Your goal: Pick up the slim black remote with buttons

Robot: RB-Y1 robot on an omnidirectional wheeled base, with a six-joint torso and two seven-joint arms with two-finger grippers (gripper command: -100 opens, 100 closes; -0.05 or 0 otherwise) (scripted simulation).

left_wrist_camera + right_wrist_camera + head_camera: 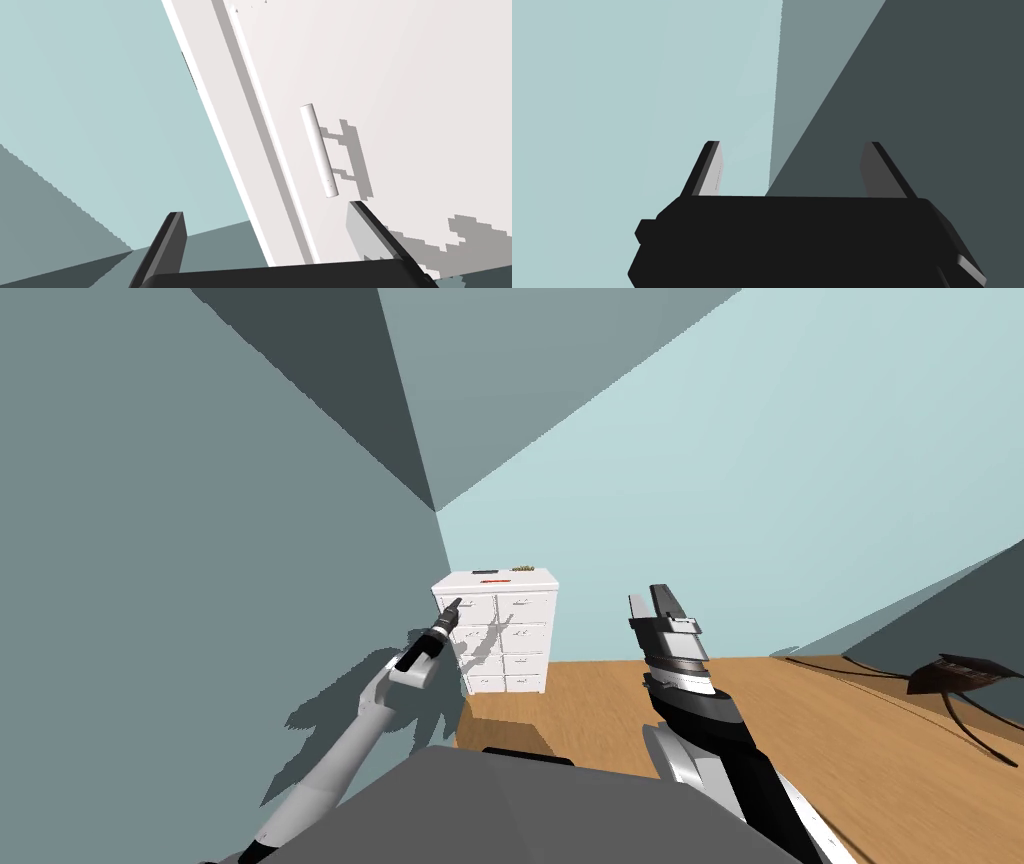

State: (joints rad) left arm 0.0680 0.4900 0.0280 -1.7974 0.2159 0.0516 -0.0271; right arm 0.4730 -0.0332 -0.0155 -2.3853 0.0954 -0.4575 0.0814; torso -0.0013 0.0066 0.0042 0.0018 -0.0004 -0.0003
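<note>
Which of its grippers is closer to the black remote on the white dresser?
Left. The left gripper is by the dresser's upper front, just below the remote; the right gripper is raised well off to the dresser's side.

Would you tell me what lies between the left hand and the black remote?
In the head view, only the upper drawer front and top edge of the white dresser lie between the left hand and the remote.

Pale teal walls (760,478), wood floor (860,748), white chest of drawers (510,638) in the corner, dark table (960,672) far right
</note>
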